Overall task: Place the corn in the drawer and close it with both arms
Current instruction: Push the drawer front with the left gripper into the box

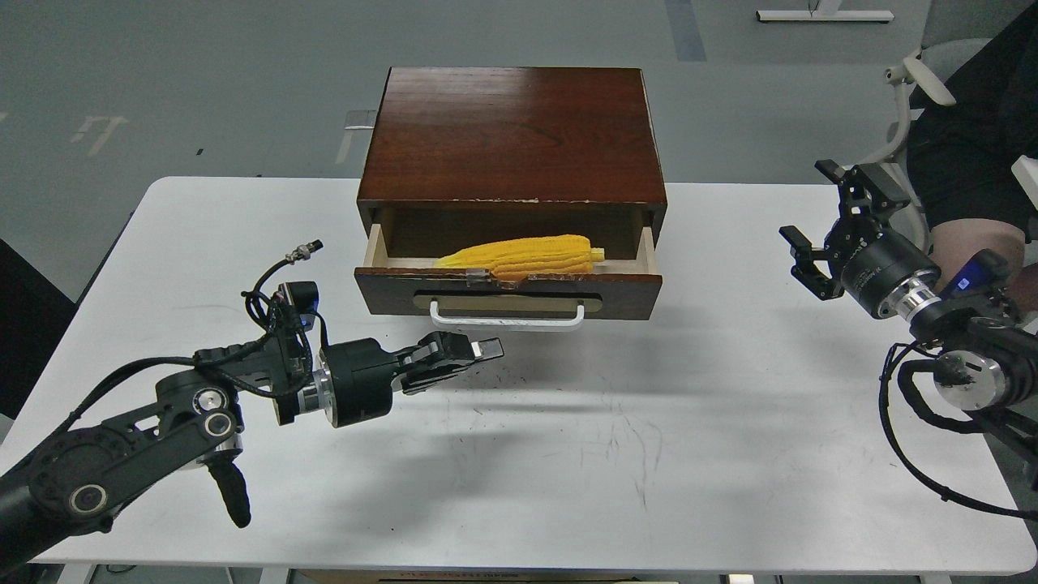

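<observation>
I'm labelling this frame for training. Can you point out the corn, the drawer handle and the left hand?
corn (527, 253): head view, middle of the cob.
drawer handle (507, 322): head view, white bar's centre.
left hand (482, 349): head view, between the fingertips.

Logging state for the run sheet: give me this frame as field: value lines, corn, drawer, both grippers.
corn: lying inside the open drawer, pointed end to the left
drawer: pulled out, not closed, white handle free
left gripper: shut, empty, just in front of the handle, above the table
right gripper: open, empty, raised far right of the cabinet
done: corn placed
left: close drawer
</observation>
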Robot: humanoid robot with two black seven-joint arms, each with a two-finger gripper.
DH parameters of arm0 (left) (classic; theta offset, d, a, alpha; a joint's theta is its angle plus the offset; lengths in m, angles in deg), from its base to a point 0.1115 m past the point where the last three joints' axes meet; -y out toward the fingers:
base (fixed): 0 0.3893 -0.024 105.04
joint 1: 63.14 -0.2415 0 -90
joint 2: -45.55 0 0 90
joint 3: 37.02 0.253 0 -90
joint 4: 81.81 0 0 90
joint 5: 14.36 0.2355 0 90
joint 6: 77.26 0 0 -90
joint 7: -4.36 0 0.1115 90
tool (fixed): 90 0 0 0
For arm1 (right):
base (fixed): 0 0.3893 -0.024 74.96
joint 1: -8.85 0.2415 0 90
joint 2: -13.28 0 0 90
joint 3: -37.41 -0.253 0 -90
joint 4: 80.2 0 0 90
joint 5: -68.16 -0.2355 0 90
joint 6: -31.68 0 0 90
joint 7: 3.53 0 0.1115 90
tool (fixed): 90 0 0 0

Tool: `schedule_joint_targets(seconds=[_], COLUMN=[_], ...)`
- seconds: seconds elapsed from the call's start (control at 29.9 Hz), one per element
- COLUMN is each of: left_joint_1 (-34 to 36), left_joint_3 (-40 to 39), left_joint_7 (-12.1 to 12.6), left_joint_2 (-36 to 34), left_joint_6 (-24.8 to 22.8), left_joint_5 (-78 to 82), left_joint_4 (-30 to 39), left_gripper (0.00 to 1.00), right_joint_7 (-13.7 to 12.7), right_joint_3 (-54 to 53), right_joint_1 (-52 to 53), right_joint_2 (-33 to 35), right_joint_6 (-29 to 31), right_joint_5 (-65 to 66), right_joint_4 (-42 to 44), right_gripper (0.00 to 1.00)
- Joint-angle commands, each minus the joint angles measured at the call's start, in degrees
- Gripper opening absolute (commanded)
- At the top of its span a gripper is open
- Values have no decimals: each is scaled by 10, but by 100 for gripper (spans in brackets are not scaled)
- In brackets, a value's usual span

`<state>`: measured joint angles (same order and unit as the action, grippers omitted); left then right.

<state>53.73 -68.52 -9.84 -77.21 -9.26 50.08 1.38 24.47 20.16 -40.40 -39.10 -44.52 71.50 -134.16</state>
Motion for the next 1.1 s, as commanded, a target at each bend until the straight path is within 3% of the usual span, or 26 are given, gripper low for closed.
schedule_joint_targets(seconds=[0.0, 1.07], left_joint_1=[1, 18], left_joint_3=[-5, -17], left_joint_7=[0, -7], left_joint_2=[2, 12], left_joint_6=[5, 12], left_joint_5=[-1, -4], left_joint_4=[-10, -67], left_gripper=[0, 0], right_joint_7=[0, 0], right_joint_3=[-1, -2], right_joint_1=[-1, -16], right_joint_2=[0, 0], right_joint_6=[0, -1], right_joint_5=[0, 0], right_joint_4=[0, 1], right_gripper=[100, 100])
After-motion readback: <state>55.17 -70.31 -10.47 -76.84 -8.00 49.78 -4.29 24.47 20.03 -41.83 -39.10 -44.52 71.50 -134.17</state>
